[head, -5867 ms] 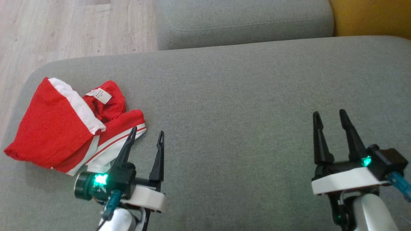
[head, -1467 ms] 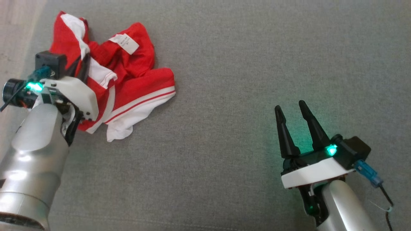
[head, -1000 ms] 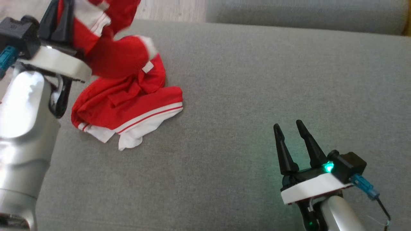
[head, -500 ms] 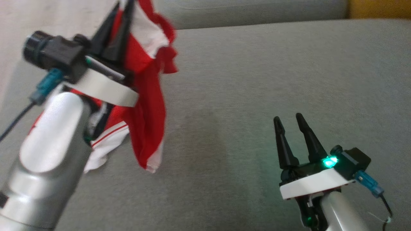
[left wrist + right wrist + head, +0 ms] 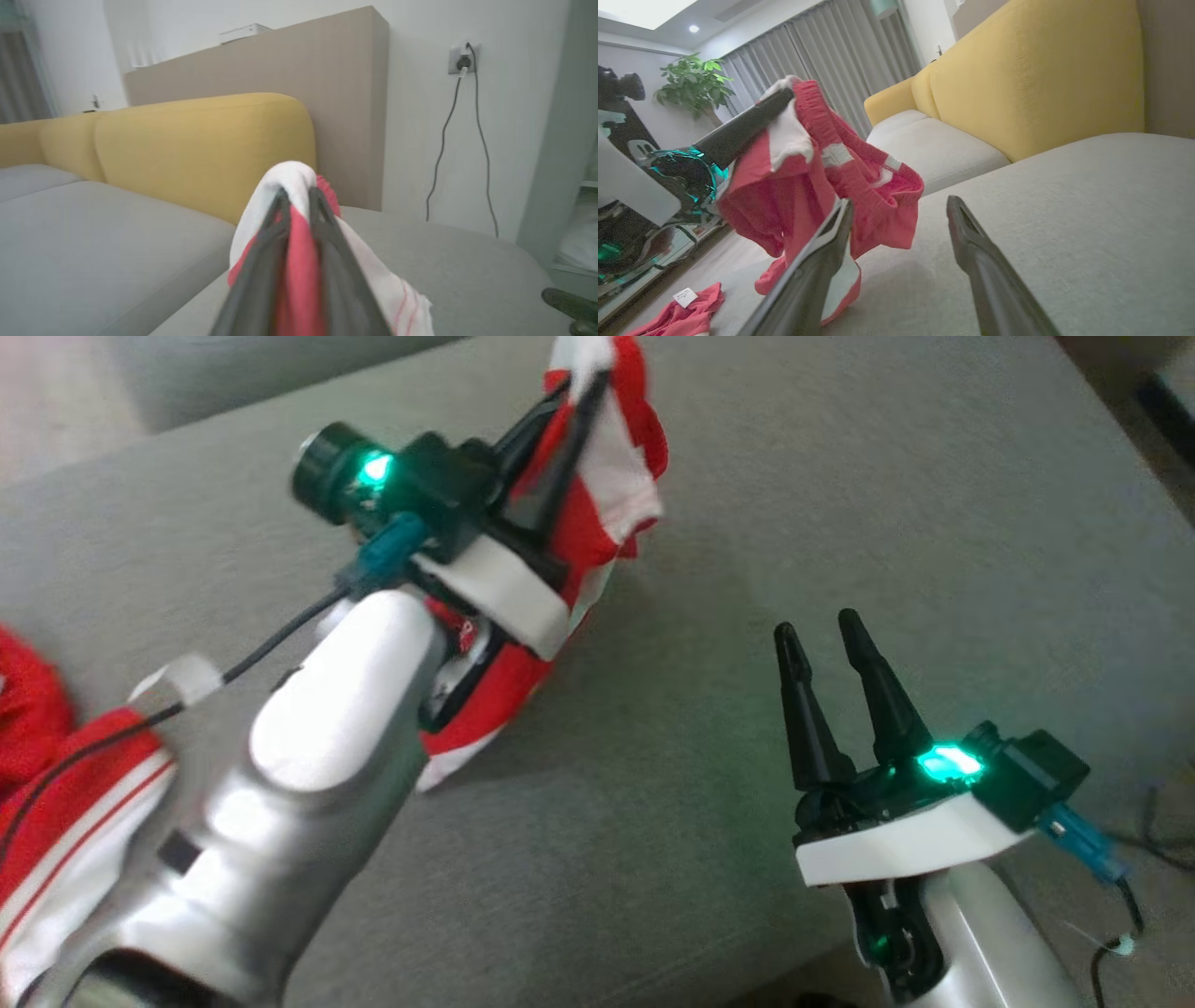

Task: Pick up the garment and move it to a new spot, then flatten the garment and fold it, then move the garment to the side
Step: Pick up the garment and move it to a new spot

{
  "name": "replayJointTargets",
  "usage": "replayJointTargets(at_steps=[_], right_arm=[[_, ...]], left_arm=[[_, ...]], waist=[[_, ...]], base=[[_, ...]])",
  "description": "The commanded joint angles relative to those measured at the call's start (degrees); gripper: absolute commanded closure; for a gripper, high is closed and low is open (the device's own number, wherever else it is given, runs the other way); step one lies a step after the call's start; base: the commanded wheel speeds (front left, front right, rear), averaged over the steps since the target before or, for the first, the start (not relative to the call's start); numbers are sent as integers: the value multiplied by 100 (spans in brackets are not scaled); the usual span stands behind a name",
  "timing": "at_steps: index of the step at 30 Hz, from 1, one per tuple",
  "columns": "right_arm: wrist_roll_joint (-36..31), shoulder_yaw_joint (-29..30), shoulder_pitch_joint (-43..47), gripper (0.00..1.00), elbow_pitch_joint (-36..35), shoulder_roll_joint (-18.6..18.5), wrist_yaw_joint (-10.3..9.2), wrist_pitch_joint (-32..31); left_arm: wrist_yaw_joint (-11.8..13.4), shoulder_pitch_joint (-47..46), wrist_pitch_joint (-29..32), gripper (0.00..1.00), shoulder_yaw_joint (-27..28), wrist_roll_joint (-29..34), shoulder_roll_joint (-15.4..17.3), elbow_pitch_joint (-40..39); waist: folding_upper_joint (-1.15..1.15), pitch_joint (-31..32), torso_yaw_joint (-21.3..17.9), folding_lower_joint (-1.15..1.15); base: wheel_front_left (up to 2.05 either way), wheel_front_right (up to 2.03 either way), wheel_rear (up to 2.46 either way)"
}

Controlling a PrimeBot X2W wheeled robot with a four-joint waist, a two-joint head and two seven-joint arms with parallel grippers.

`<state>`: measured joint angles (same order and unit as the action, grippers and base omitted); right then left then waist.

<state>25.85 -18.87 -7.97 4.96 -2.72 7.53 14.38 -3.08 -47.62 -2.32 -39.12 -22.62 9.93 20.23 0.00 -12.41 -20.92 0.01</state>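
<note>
Well, the left gripper (image 5: 583,392) is up in the air over the grey sofa seat (image 5: 840,476), and its two dark fingers are pressed together on the garment (image 5: 625,485). From the left wrist view the fingers (image 5: 261,261) squeeze a red fold, and a white bit of the garment (image 5: 299,261) pokes out over the tips of the left gripper (image 5: 297,193). The cloth is red with white stripes. It hangs down in a loose bunch from the pinch. Its low end comes down to the seat, but I cannot tell if it touches.

Over on the robot's right, the right gripper (image 5: 817,625) has its fingers spread apart with nothing between them. It sits low over the seat, well apart from the cloth. In its own view the right gripper (image 5: 900,203) points at the hanging garment (image 5: 859,186).

A second red heap (image 5: 56,784) lies on the seat at the robot's left side, with a small white tag (image 5: 685,296) showing.

Behind the seat stands a yellow back cushion (image 5: 201,140). A green plant (image 5: 693,77) stands by grey curtains (image 5: 840,56).
</note>
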Motion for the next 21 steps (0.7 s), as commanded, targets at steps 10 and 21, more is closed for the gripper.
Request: replayJointTargets(at_steps=[10,21], right_arm=[[29,47,-159,0,-241,-16,-4,62],[-363,451,31,0,-4,-16,-4,62]], left_arm=[[-85,-545,-548,0,85,88,-17,713],[89,78,-1091,0,575,-107,777,699]], waist=[[0,-297,-176,-1],[0,285,1200,-1]], base=[[0,0,0],[0,0,0]])
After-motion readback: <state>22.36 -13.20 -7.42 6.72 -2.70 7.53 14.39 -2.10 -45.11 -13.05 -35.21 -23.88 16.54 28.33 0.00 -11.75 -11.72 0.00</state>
